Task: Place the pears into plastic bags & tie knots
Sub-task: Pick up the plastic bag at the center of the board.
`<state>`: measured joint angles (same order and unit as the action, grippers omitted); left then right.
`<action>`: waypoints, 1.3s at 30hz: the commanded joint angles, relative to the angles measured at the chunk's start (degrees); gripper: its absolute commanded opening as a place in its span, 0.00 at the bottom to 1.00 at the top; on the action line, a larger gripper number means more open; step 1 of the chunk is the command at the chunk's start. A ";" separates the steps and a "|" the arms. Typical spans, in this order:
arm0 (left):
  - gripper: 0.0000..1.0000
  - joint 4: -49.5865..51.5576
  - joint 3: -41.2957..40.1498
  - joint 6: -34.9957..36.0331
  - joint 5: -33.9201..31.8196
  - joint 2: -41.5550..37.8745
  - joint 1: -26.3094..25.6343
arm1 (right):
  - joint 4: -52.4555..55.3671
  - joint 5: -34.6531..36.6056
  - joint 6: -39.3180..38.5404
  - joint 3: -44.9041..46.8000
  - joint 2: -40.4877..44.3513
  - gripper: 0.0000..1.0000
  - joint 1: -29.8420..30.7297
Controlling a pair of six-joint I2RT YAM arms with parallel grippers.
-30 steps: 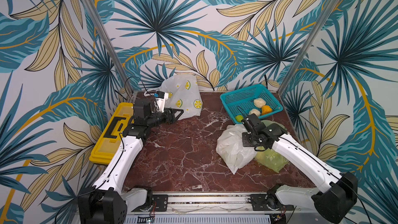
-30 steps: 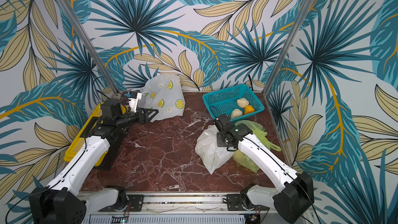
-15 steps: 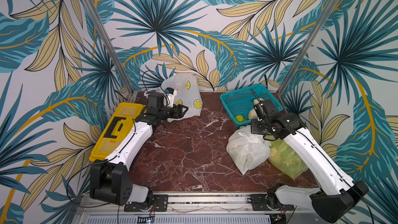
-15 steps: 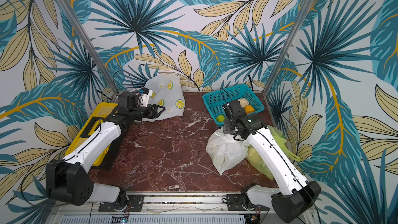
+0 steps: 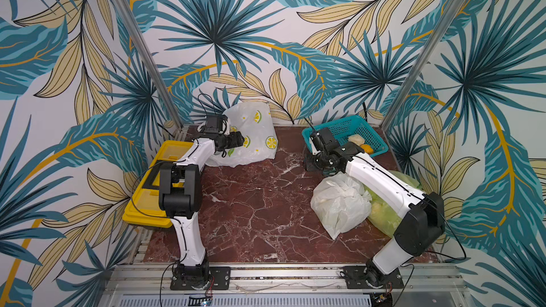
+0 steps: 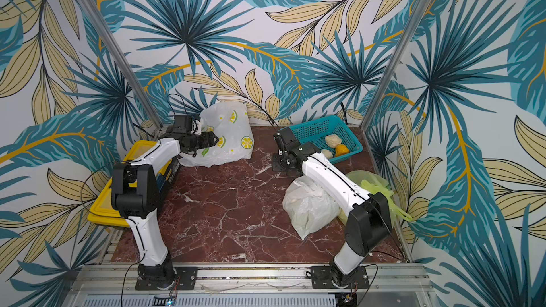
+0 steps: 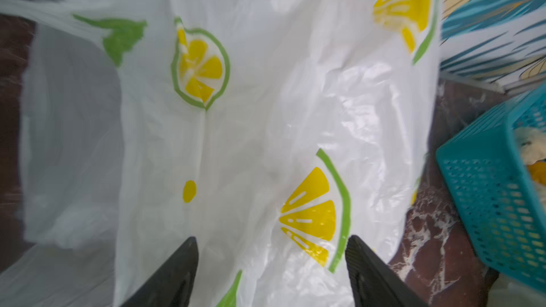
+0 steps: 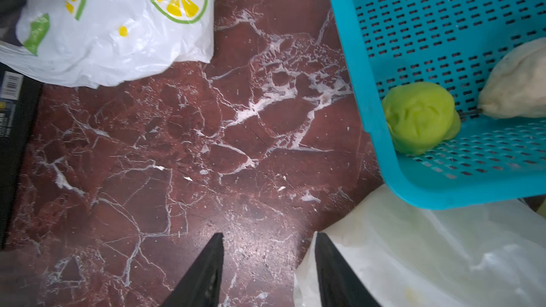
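We see the lemon bag point(image 5: 254, 134) slumped at the back of the bench point(image 5: 251, 202). Its long side runs left to right, and in the left wrist view a loop handle point(image 7: 44, 7) stretches off the end nearest the left arm. What is inside it we cannot tell. The left tool point(image 7: 270, 242) points straight at its printed side, fingers spread, pinching nothing.

The white bag point(image 5: 339, 205) lies on the right half of the bench. Its knot point(image 5: 338, 186) points toward the basket point(image 5: 348, 126) and a pointed corner faces the front edge, so its long axis runs back to front. Pale lumps show dimly through the plastic. The green bag point(image 5: 381, 217) lies against it, partly under the right arm, with yellowish lumps inside.

The basket holds a green pear point(image 8: 419, 121) in the corner nearest the right tool point(image 8: 268, 235). A cream pear point(image 8: 517, 84) sits just beside it, narrow end toward the green one. In a top view an orange pear point(image 6: 342, 149) and a second cream pear point(image 6: 332, 140) sit farther along.

The right tool hangs over bare bench between basket and white bag, fingers parted, gripping nothing.
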<state>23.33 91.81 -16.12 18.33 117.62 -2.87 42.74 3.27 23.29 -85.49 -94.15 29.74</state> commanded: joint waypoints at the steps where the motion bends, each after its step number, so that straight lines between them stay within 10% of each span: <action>1: 0.64 2.42 2.26 2.10 1.63 2.76 -2.59 | -3.39 -3.44 -0.05 0.65 1.25 0.52 0.14; 6: 0.00 1.51 3.34 5.10 4.57 -0.92 -3.45 | -4.26 -5.82 0.67 0.29 0.46 0.52 0.08; 21: 0.00 9.51 -4.68 28.97 22.08 -30.38 -14.11 | -2.85 2.26 -2.02 -0.20 7.36 0.55 -3.24; 30: 0.00 16.40 -17.66 37.33 16.43 -38.18 -20.30 | 4.76 12.58 -4.45 0.59 17.63 0.63 -11.66; 39: 0.00 21.14 -16.75 47.99 11.68 -37.04 -25.21 | 9.79 -10.94 -12.61 -10.19 10.83 0.73 -11.64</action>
<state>42.30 73.36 26.52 31.99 81.32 -26.81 49.45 1.96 14.04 -93.45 -80.27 17.10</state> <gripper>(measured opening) 0.045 0.716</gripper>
